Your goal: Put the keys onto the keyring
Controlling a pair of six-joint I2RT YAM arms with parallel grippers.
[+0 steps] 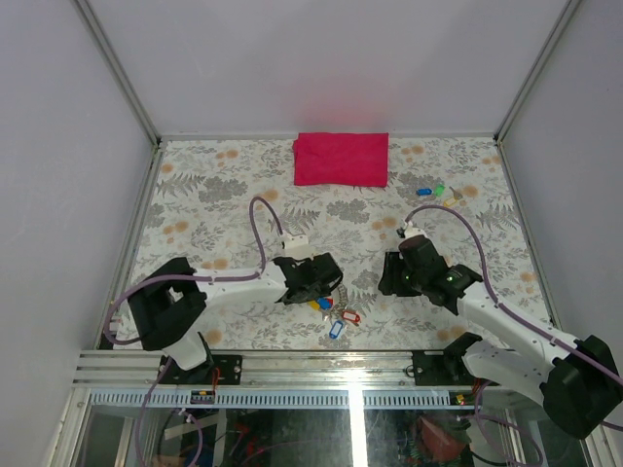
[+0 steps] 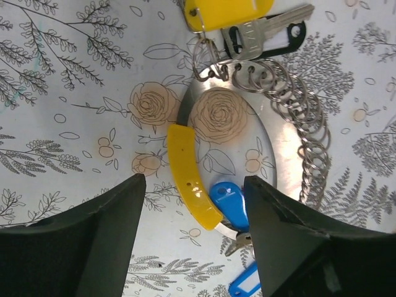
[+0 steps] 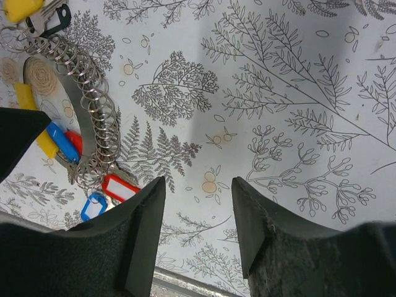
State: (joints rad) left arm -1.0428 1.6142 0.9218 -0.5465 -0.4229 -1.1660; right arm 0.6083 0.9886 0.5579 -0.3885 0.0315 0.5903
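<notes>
Silvery wire and bright plastic lay bunched on the floral table point(image 1: 214, 195) just ahead of the left arm: the keys point(image 1: 336, 313), from overhead only a small blur of yellow, blue and red. That high view alone showed a red cloth point(image 1: 341, 158) at the far edge and some loose keys point(image 1: 435, 192) near the far right corner, well apart from the bunch.

The left wrist camera gave the detail. The keyring, a broad silvery loop point(image 2: 277, 161), carried a curved yellow section point(image 2: 185, 173), with a chain of small wire rings point(image 2: 303, 124) along its right side and a blue tag point(image 2: 229, 204) at its near end. At the top lay a yellow tag point(image 2: 226, 12) and a silver key on a black tag point(image 2: 266, 31). Beside those sat a thin wire ring seemingly linked to the yellow tag, though the overlap made that hard to judge.

The left gripper point(image 2: 193, 185) hung over the loop with jaws spread, the yellow section and blue tag between them. The right gripper point(image 3: 198, 185) stood released too, with only bare table between its jaws. Its camera caught the bunch off to the left, with a red-framed tag point(image 3: 120, 187) that the left wrist view missed
</notes>
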